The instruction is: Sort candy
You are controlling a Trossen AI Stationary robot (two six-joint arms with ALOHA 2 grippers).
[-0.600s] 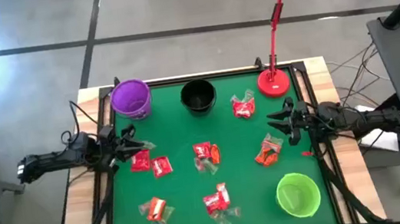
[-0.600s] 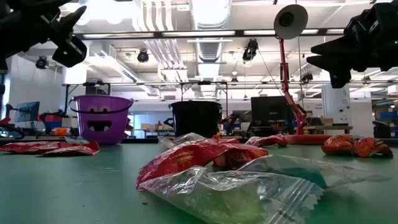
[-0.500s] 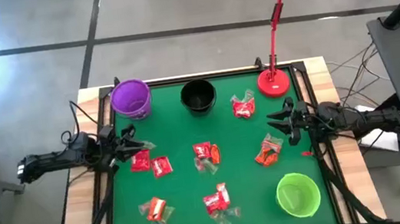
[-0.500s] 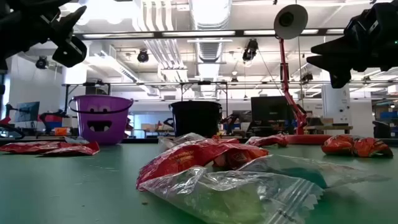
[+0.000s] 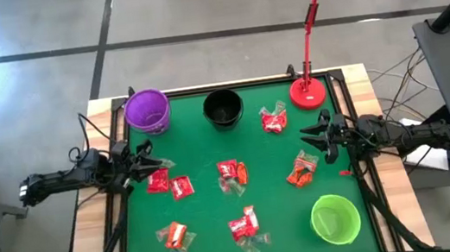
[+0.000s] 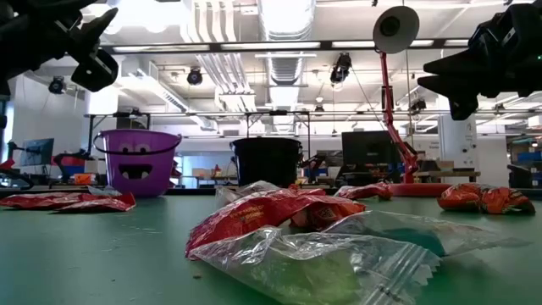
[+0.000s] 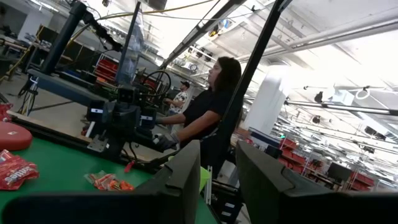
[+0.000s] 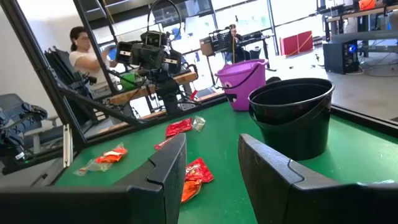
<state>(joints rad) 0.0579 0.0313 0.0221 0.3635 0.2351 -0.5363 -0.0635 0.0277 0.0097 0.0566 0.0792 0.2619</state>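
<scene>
Above the green table's (image 5: 213, 232) side edges, the left gripper (image 5: 153, 159) and right gripper (image 5: 312, 138) hover with fingers parted and empty, candy (image 5: 232, 174) scattered between.

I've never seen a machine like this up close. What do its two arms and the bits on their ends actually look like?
Both arms are black and slim, built of jointed segments. The left tool and right tool each end in two dark, flat, wedge-like fingers with squared tips and a gap between them. Thin black cables run along the arms and down by the table's sides. No markings are readable.
</scene>
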